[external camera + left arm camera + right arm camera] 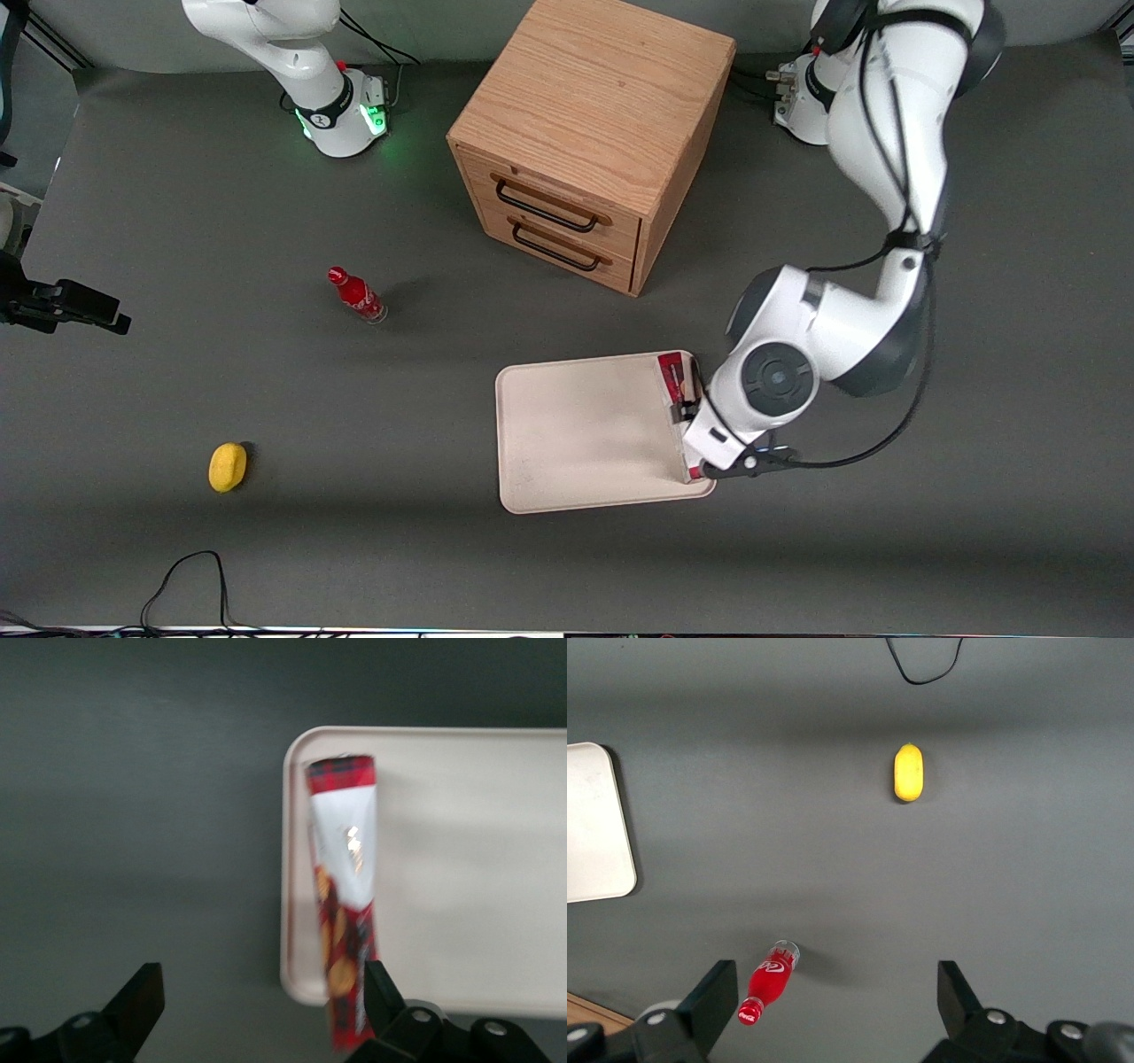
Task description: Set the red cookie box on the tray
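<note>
One red cookie box (344,904) lies on tray (461,868), end effector (261,1010) spread above.

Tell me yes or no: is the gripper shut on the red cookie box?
No. The gripper is open above the tray, and the red cookie box lies along the tray's edge beside one finger.

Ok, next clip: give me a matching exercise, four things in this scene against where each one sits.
Things:
1. red cookie box
2. gripper
3. red bottle
4. yellow object

Places:
A. alone on the table, nearest the front camera of the four
B. along the tray's edge toward the working arm's end
C. on the table, toward the parked arm's end from the wooden drawer cabinet
D. open, above the tray's edge, one finger beside the box

Pairs: 1-B, 2-D, 3-C, 4-A
</note>
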{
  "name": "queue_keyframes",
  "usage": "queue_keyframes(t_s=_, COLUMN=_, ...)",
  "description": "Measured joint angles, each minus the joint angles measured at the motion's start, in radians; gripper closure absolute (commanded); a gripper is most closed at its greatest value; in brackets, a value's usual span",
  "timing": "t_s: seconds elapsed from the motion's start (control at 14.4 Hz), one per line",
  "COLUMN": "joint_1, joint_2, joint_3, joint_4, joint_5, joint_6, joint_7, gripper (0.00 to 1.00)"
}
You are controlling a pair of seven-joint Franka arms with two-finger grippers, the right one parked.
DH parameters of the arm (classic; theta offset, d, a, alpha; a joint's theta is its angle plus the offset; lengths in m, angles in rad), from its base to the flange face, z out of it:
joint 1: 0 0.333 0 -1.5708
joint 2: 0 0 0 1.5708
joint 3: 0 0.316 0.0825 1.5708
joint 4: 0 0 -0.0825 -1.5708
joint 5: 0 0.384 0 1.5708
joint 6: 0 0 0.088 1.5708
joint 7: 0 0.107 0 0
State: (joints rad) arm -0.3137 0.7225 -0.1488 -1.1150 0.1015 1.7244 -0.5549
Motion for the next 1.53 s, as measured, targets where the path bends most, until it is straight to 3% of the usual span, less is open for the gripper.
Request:
queue_keyframes(t_s=0.42, joint_1=0.101, joint_2=-0.511, joint_3=0.004, joint_4=-0.485, joint_5=-0.001, joint_6=-0.001, joint_7=0.066, gripper=0.0)
queue_keyframes(t_s=0.62, joint_1=0.174, joint_2=-0.67, joint_3=0.012, joint_4=-0.624, joint_5=-0.001, joint_6=-0.008, joint_7=0.119, gripper=0.0)
queue_keyframes(t_s=0.76, joint_1=0.227, joint_2=-0.711, joint_3=0.032, joint_4=-0.647, joint_5=-0.001, joint_6=-0.027, joint_7=0.214, gripper=0.0)
queue_keyframes(t_s=1.18, joint_1=0.252, joint_2=-0.78, joint_3=0.245, joint_4=-0.643, joint_5=-0.005, joint_6=-0.094, joint_7=0.495, gripper=0.0)
queue_keyframes(t_s=1.53, joint_1=0.29, joint_2=-0.777, joint_3=0.239, joint_4=-0.629, joint_5=-0.006, joint_6=-0.102, joint_7=0.517, gripper=0.0)
